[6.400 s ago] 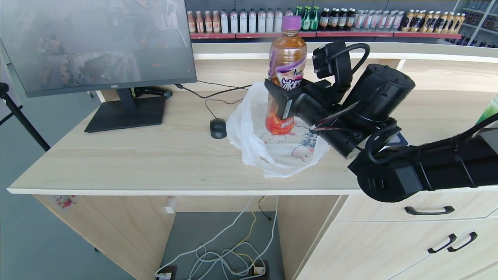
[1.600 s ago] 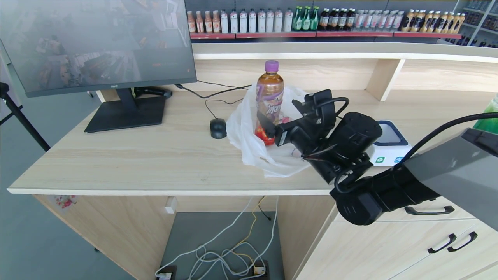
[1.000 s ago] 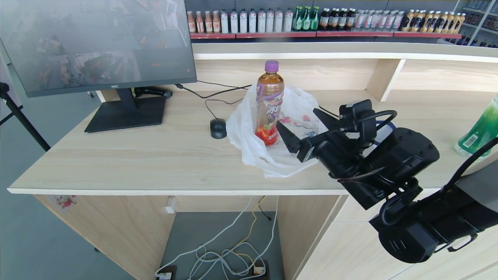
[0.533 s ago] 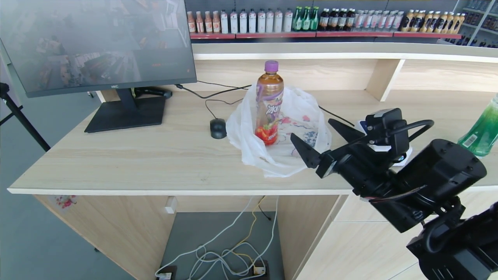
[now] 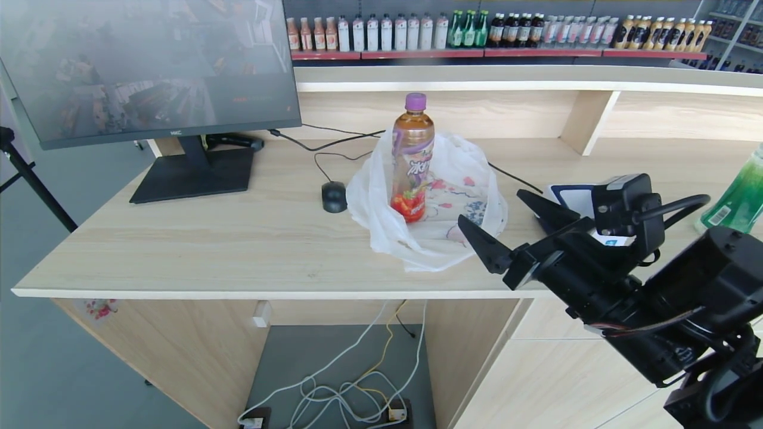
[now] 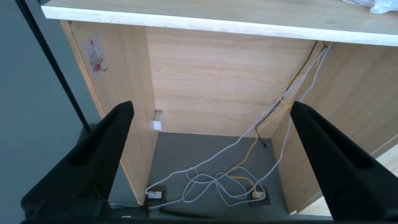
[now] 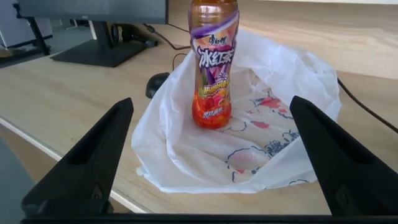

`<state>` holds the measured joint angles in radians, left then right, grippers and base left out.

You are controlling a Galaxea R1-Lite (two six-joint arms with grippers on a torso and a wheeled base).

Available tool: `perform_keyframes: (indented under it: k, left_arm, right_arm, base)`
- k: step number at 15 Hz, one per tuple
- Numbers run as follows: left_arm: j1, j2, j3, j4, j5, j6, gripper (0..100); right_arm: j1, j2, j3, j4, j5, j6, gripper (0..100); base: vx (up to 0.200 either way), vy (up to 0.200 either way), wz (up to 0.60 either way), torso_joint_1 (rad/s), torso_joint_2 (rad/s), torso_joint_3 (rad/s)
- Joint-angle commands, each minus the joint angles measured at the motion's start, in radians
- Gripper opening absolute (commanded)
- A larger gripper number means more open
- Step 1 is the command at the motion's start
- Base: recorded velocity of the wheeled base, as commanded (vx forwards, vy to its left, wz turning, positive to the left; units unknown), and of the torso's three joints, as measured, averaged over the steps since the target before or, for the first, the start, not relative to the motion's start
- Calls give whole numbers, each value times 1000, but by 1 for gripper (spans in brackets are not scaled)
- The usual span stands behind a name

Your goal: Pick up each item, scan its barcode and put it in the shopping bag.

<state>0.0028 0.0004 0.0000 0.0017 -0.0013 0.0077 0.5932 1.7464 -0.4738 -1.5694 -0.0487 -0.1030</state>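
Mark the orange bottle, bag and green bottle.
orange bottle (image 5: 411, 170): head view, on its label.
bag (image 5: 381, 229): head view, on its left wall.
green bottle (image 5: 742, 195): head view, on its body, at the right edge.

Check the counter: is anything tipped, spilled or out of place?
Nothing stands out. The bottle stands upright inside the open bag, with no spill. The right end effector is open, apart from both.

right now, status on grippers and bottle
Right gripper open, beside shopping bag. Left gripper open, low before counter. Tea bottle upright in bag. Green bottle unbagged, far right.
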Motion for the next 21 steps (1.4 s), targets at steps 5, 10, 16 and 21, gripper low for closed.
perform_keyframes:
  k: [5, 10, 16, 21]
  left_arm:
    - [0, 0, 0, 0, 0, -3, 100]
    - [0, 0, 0, 0, 1, -8, 100]
    - [0, 0, 0, 0, 1, -9, 100]
    - [0, 0, 0, 0, 1, -12, 100]
  right_arm:
    - [0, -18, 3, -1, 0, 0, 100]
    - [-1, -28, 14, -1, 0, 0, 100]
    - [-7, -42, 7, -1, 0, -1, 100]
    - [-7, -65, 35, -1, 0, -4, 100]
  base:
    - [0, -80, 0, -1, 2, 1]
    - [0, -200, 0, 4, 2, 2]
    - [0, -200, 0, 3, 2, 2]
    - [0, -200, 0, 0, 2, 3]
